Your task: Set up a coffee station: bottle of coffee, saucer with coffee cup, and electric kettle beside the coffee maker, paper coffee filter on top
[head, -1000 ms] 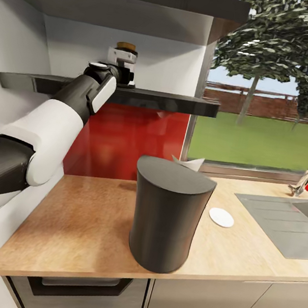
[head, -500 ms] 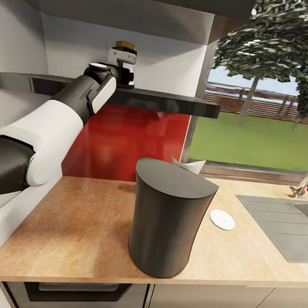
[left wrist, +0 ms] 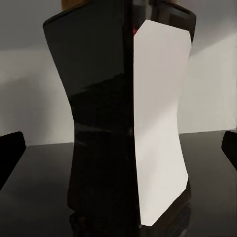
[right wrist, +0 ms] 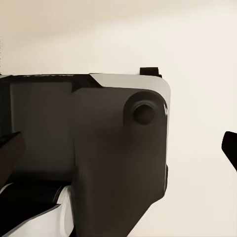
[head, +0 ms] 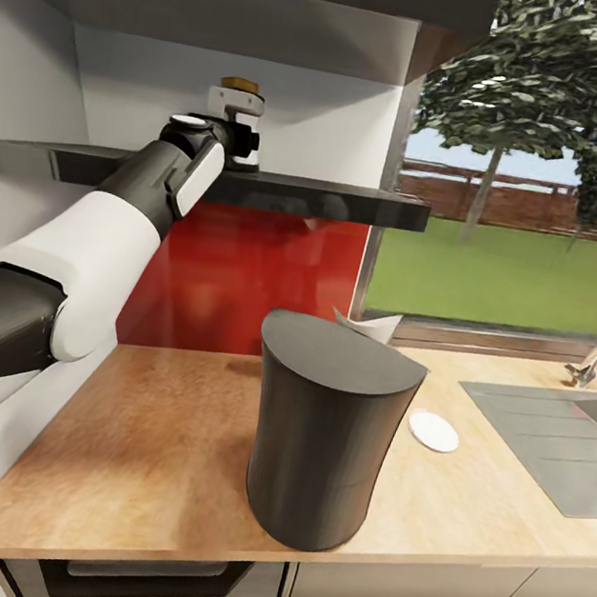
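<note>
1. Fingers point(left wrist: 11, 150) of the left arm show as dark tips at both side edges of the left wrist view, spread wide with the bottle of coffee point(left wrist: 123, 128) standing between them and clear space on either side, so they are open and not touching it.
2. Seen from the head camera, the left gripper point(head: 237, 127) sits at the upper left of the frame, reaching onto the dark kitchen shelf point(head: 324, 198), where the bottle of coffee point(head: 241, 87) shows its brown-orange cap above the wrist.
3. Up close, the bottle is dark and waisted, upright on the shelf, with a white label on one side.
4. Right fingers point(right wrist: 229, 148) appear as dark tips at the two side edges of the right wrist view, far apart and holding nothing, in front of a dark and white part of the robot's own body.
5. At the centre of the head view the coffee maker point(head: 325, 438) stands on the light-wood bench point(head: 152, 430), near its front edge.
6. A white paper filter point(head: 371, 326) peeks out just behind the coffee maker's top.
7. To the right of the coffee maker lies the saucer point(head: 433, 432), flat on the bench, apart from it.
8. Further right is the steel sink point(head: 555, 445), with a tap point(head: 592, 362) at the frame's right edge.
</note>
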Tool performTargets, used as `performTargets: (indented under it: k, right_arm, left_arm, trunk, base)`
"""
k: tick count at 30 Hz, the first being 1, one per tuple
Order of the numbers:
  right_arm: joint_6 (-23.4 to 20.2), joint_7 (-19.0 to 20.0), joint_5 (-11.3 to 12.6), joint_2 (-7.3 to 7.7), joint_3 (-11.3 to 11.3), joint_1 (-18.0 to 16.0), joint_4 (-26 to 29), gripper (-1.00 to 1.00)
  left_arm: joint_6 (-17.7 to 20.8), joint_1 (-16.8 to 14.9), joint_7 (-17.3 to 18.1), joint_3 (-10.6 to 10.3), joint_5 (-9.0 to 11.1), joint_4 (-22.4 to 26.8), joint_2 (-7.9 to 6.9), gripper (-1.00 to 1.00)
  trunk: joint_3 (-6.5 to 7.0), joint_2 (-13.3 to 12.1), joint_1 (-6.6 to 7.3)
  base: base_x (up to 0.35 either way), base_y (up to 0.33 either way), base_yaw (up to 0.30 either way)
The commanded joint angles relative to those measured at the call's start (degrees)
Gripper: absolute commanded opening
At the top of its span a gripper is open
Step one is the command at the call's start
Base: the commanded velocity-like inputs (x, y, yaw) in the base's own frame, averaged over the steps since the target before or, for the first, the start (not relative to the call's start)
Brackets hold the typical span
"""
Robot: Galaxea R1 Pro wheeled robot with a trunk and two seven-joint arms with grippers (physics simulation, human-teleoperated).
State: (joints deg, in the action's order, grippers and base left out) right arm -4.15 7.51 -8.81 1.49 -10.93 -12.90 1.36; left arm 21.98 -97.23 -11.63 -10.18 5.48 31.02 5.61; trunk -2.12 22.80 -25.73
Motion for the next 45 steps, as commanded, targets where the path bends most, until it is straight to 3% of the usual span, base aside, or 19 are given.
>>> performTargets:
  k: [1,43,44,45]
  right_arm:
    - [-0.34,0.23,-0.59,0.01,-0.49,-0.02,0.14,1.0]
    - [-0.33,0.22,-0.59,0.09,-0.49,-0.02,0.14,1.0]
    - [-0.33,0.22,-0.59,0.09,-0.49,-0.02,0.14,1.0]
    - [-0.33,0.22,-0.59,0.09,-0.49,-0.02,0.14,1.0]
  left_arm:
    - [0.24,-0.06,-0.5,-0.38,0.58,0.12,-0.07,1.0]
    - [0.17,0.22,-0.27,-0.43,0.58,0.32,-0.16,1.0]
    - [0.23,0.27,-0.02,-0.47,0.58,0.35,-0.14,-1.0]
    - [0.27,0.28,-0.01,-0.53,0.58,0.35,-0.11,-1.0]
  trunk:
    - [-0.13,0.12,-0.06]
    - [-0.13,0.12,-0.06]
    - [-0.13,0.12,-0.06]
    - [-0.13,0.12,-0.06]
  base:
    - [0.21,0.0,0.0]
    - [0.053,0.0,0.0]
    - [0.002,0.0,0.0]
    - [0.0,0.0,0.0]
